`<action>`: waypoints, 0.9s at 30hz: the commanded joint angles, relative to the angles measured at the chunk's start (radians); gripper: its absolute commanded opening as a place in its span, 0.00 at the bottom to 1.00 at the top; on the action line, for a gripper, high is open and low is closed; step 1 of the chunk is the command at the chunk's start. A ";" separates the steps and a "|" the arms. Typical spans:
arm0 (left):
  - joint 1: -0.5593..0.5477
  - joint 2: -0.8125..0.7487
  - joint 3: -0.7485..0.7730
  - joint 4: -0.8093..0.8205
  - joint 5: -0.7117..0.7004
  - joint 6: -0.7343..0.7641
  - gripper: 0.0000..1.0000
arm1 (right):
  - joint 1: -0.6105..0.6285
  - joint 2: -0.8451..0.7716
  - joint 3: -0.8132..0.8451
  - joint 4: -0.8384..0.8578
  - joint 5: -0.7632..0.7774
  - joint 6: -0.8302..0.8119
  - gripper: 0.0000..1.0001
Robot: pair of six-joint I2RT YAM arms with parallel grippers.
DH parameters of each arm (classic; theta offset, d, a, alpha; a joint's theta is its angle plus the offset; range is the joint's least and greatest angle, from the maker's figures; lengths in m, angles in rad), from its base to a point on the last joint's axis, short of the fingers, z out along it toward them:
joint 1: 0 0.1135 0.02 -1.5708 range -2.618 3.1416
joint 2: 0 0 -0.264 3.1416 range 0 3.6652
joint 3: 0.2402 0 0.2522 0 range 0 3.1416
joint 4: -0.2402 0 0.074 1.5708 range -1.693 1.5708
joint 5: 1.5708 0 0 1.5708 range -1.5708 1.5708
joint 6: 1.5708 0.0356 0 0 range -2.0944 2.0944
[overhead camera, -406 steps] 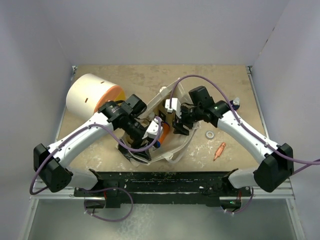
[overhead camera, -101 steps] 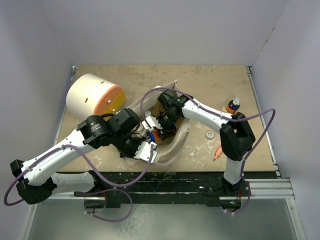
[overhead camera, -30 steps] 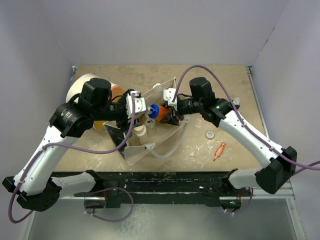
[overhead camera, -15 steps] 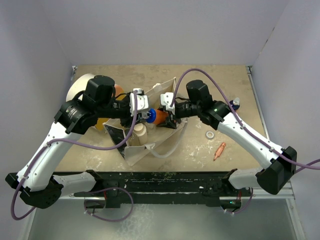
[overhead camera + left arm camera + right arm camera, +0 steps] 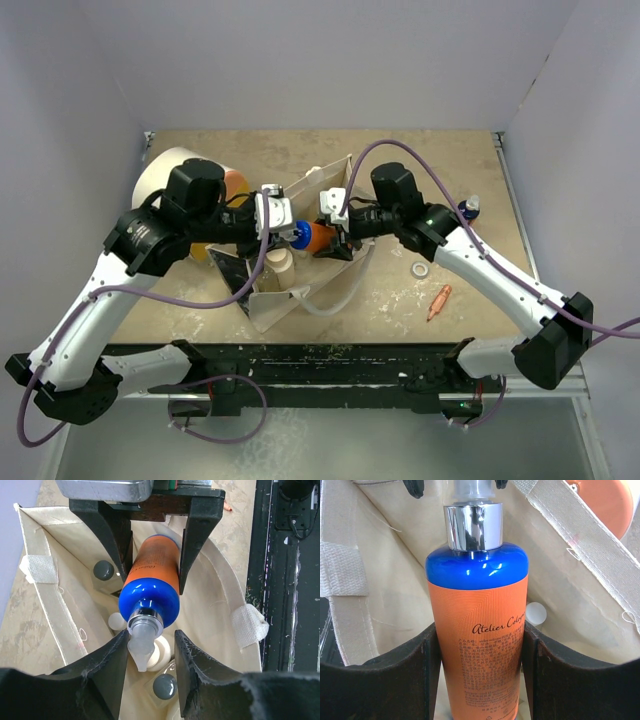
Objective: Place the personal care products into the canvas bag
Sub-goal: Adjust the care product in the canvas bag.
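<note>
The cream canvas bag [image 5: 300,295] stands open at the table's middle. My right gripper [image 5: 328,240] is shut on an orange bottle with a blue top and silver pump [image 5: 310,237] and holds it lying level over the bag's mouth. In the right wrist view, both fingers press the bottle [image 5: 477,630]. My left gripper [image 5: 285,225] is open, its fingers [image 5: 115,665] on either side of the pump nozzle [image 5: 142,650]. Inside the bag lie dark-capped clear bottles [image 5: 165,686], a beige bottle [image 5: 161,655] and a white cap [image 5: 116,621]. A small orange bottle [image 5: 466,208] stands at the far right.
A big white drum with an orange end [image 5: 165,185] lies behind the left arm, close to the bag. A small tape ring [image 5: 421,270] and an orange pen-like thing [image 5: 438,301] lie on the table right of the bag. White walls enclose three sides.
My right gripper has carried the orange bottle up and left over the bag's mouth. My left gripper has shifted a little nearer, closing in on the pump end.
</note>
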 commanded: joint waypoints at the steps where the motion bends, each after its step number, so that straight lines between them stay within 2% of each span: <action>1: 0.006 -0.026 -0.020 0.030 0.012 -0.003 0.43 | 0.006 -0.048 0.018 0.101 -0.021 0.013 0.00; 13: 0.005 -0.018 -0.024 0.033 0.007 0.032 0.21 | 0.010 -0.043 0.016 0.136 -0.016 0.018 0.00; 15: 0.005 -0.017 -0.023 0.040 0.009 0.031 0.14 | 0.010 -0.040 0.016 0.138 -0.016 0.020 0.00; 17: 0.006 -0.009 -0.012 0.049 0.007 0.025 0.03 | 0.010 -0.037 0.016 0.135 -0.011 0.019 0.00; 20: 0.005 0.004 0.010 0.071 0.000 0.002 0.00 | 0.009 -0.026 0.019 0.111 -0.003 0.027 0.15; 22: 0.004 0.024 0.036 0.056 0.018 -0.001 0.00 | 0.010 -0.013 0.028 0.085 0.004 0.034 0.36; 23: 0.005 0.032 0.048 0.049 0.023 -0.005 0.00 | 0.010 -0.006 0.034 0.073 0.008 0.034 0.42; 27: 0.005 0.048 0.071 0.067 0.029 -0.033 0.00 | 0.009 0.020 0.053 0.040 0.013 0.029 0.51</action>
